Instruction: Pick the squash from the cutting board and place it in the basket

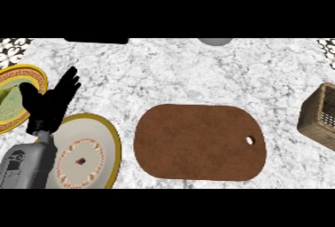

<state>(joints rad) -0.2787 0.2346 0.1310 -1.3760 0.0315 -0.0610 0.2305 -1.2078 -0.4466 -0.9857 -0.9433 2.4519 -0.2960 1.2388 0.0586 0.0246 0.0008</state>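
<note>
**Left hand up and open, cutting board bare of squash**

Fingers (67,84) of the left hand (49,104) stand straight and spread, pointing toward the far side of the counter, with the thumb set off to the left; they hold nothing and are released. That hand shows at the left of the head view, its grey forearm (26,166) coming in from the lower left corner. It sits over the gap between two plates: its fingers lie above the white marble counter (183,71), its wrist overlaps the upper left rim of the nearer plate.

Head view, left to right: a green plate with a gold patterned rim (16,95) is cut by the left edge, partly behind the hand. Just beside it, nearer the viewer, lies a cream plate with a gold rim and a ring of red marks (88,155), partly covered by the forearm. Near the middle lies the brown cutting board (200,142), rounded at the corners, with a small hole by its right end. Its top shows only bare brown surface; no squash shows on it or anywhere else in this view. Well apart to the right, the woven brown basket (321,117) is cut by the right edge; only part of its inside can be seen. The right hand does not appear.
</note>
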